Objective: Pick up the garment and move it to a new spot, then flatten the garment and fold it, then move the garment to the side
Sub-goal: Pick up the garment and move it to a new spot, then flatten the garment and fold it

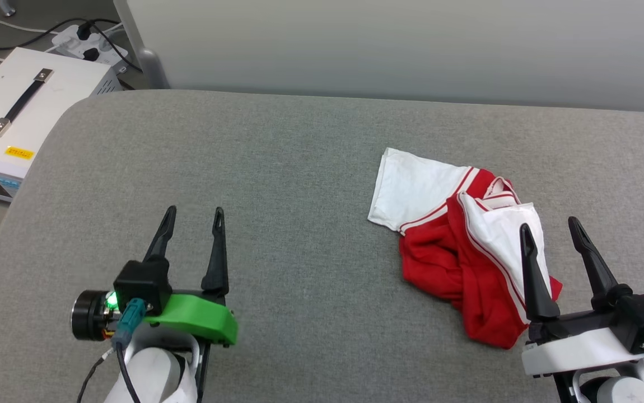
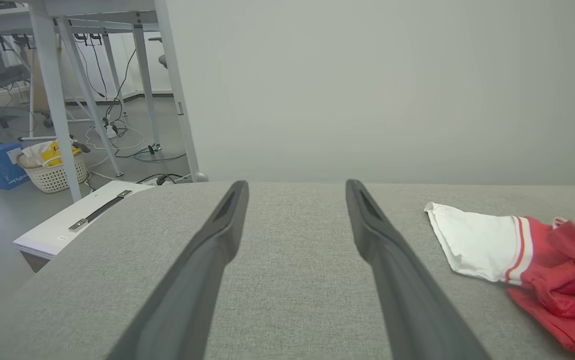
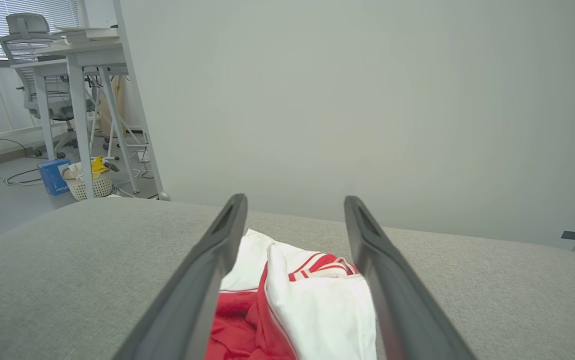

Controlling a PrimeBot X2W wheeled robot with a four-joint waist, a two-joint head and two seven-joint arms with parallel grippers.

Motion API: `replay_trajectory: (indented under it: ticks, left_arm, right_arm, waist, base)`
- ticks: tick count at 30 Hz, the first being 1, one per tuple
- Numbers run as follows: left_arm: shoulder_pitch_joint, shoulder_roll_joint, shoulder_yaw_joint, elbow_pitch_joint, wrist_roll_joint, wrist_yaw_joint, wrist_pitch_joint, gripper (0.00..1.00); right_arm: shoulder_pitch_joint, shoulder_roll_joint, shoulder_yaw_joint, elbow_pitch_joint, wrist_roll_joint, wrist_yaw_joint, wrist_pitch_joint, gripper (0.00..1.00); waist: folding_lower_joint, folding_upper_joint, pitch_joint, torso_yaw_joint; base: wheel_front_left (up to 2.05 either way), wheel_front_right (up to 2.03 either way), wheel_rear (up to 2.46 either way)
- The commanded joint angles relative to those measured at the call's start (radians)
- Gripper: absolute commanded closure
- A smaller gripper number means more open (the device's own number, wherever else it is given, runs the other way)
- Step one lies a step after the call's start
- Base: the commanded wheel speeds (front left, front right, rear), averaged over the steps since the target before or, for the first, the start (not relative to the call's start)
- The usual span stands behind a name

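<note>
While the right claw [image 1: 548,224] hangs wide open and empty at the near edge of the garment [image 1: 456,263], and the left claw [image 1: 195,209] stands equally wide and empty well apart from it over bare tabletop [image 1: 299,168], I judge the task to be at its very start. The garment lies crumpled in a heap on the right half of the tabletop, so lifting, moving, flattening, folding and setting aside are all left. Counted: two claws, one garment, one tabletop, and one white box [image 1: 19,106] beyond its left edge.
</note>
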Motion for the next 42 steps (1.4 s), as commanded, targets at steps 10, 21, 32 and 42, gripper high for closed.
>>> replay_trajectory:
  ticks: [10, 21, 32, 42]
  left_arm:
    - [0.143, -0.084, 0.113, -0.019, 0.113, -0.098, -0.006, 0.0]
    - [0.198, -0.145, 0.171, -0.015, 0.184, -0.169, -0.006, 0.0]
    - [0.214, -0.177, 0.22, -0.012, 0.22, -0.203, -0.006, 0.0]
    - [0.172, -0.185, 0.25, 0.024, 0.228, -0.248, -0.006, 0.0]
  right_arm:
    - [0.051, -0.001, -0.024, 0.02, 0.028, -0.001, -0.005, 0.0]
    - [0.085, -0.001, -0.052, 0.038, 0.056, -0.001, -0.005, 0.0]
    - [0.091, -0.001, -0.056, 0.045, 0.067, -0.001, -0.005, 0.0]
    - [0.073, -0.001, -0.047, 0.043, 0.065, -0.001, -0.005, 0.0]
  waist:
    - [0.0, 0.0, -0.031, -0.004]
    - [0.0, 0.0, -0.043, -0.006]
    - [0.0, 0.0, -0.041, -0.007]
    - [0.0, 0.0, -0.021, -0.021]
  base:
    - [0.0, 0.0, 0.0]
    - [0.0, 0.0, 0.0]
    - [0.0, 0.0, 0.0]
    - [0.0, 0.0, 0.0]
